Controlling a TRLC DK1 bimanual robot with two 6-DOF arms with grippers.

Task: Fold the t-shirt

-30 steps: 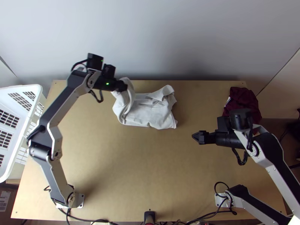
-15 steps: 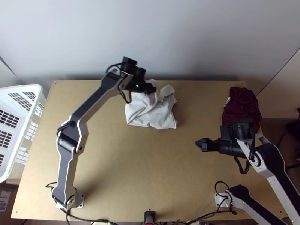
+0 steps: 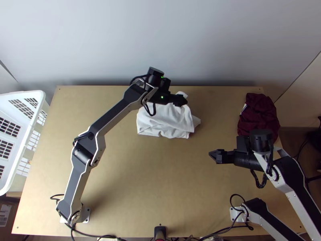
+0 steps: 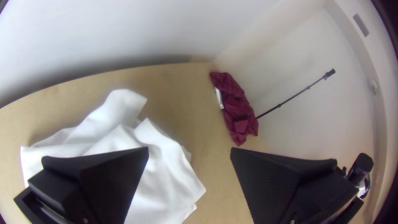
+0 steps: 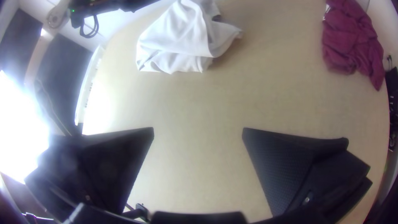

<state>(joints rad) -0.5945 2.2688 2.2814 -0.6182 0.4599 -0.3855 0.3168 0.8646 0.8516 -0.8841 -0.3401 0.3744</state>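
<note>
My left end effector (image 4: pixel 189 149) pulled the white shirt (image 3: pixel 162 120) over and let go, now spread wide. The shirt, left of the red cloth (image 3: pixel 259 114), looks folded but lumpy. My right end effector (image 5: pixel 198 129) is spread.

"Where's the white t-shirt (image 3: pixel 164 122)?"

"Bunched near the far edge of the counter (image 3: pixel 160 180), with the jaws of the left gripper (image 3: pixel 184 101) above it."

"And the right gripper (image 3: pixel 211 154)?"

"Well apart from it, toward the right edge."

"Maroon cloth (image 3: pixel 259 114)?"

"Heaped by the far right corner. A white basket (image 3: pixel 30 124) sits along the left edge."
</note>
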